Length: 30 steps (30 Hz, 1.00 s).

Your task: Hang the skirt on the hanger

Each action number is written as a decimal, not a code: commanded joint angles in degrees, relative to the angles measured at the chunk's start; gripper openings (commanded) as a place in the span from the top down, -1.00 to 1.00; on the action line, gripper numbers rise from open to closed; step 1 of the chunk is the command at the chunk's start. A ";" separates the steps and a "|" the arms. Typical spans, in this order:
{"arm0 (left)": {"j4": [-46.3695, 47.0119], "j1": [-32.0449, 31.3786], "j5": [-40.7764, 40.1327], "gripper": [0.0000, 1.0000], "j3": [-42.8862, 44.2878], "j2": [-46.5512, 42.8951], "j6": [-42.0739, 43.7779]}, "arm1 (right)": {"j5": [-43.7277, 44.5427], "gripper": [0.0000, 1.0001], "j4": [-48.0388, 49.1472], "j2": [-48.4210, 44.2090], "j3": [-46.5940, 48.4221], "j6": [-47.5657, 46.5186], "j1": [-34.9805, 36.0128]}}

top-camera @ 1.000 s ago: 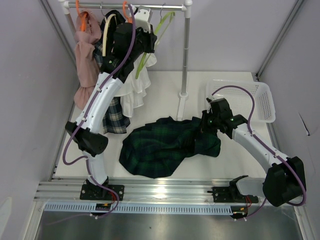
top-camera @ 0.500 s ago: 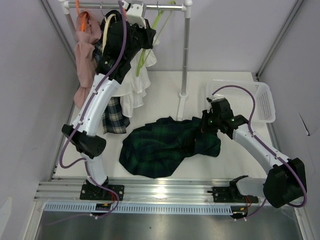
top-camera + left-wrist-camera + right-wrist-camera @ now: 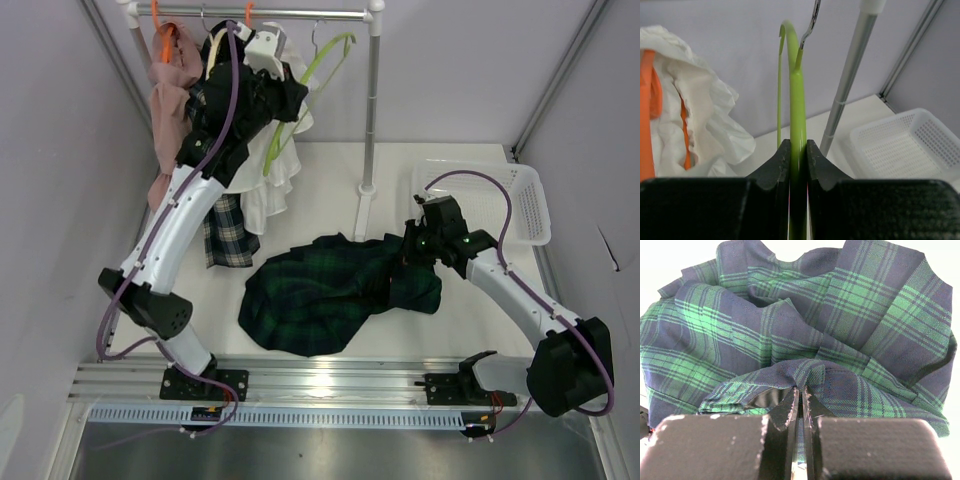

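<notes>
Plaid and limp, the skirt [image 3: 340, 290] is lying heaped beside the basket [image 3: 524, 178], right hand [image 3: 801, 395] pinching an edge fold; the waistband is probably holding better. Left hand [image 3: 798, 150] is clamping the hanger [image 3: 796, 95].

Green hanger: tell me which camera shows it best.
Left wrist view: the green hanger fills the middle, clamped in the left gripper, hook visible. The top view shows it small; the right wrist view shows only the skirt.

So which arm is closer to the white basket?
Right. The right end effector pinches the skirt beside the basket; the left end effector grips the green hanger up at the rail, farther away.
</notes>
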 commanded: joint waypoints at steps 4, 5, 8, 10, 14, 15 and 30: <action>4.42 -0.22 4.94 1.00 -10.70 -11.83 -1.38 | -0.90 1.00 1.71 -1.50 0.27 -0.81 -0.31; 4.07 -0.22 5.29 1.00 -11.58 -12.80 -1.38 | -0.90 1.00 1.63 -1.41 0.36 -0.82 -0.40; 3.37 -0.31 6.78 1.00 -17.63 -17.10 -1.38 | -0.72 1.00 1.63 -1.41 0.45 -0.90 -0.31; 3.54 -0.31 8.80 1.00 -22.37 -20.79 -2.08 | -0.64 1.00 1.54 -1.32 0.71 -0.82 -0.40; 1.18 -0.48 12.49 1.00 -27.93 -26.68 -2.53 | -0.11 1.00 0.84 -1.06 1.15 -1.08 -0.40; 0.39 -0.48 13.46 1.00 -28.98 -27.82 -2.27 | -0.11 1.00 0.84 -0.88 1.24 -0.99 -0.31; -17.01 -1.54 33.41 1.00 -49.90 -54.63 4.77 | 1.12 1.00 -1.54 0.52 2.65 -1.69 -0.83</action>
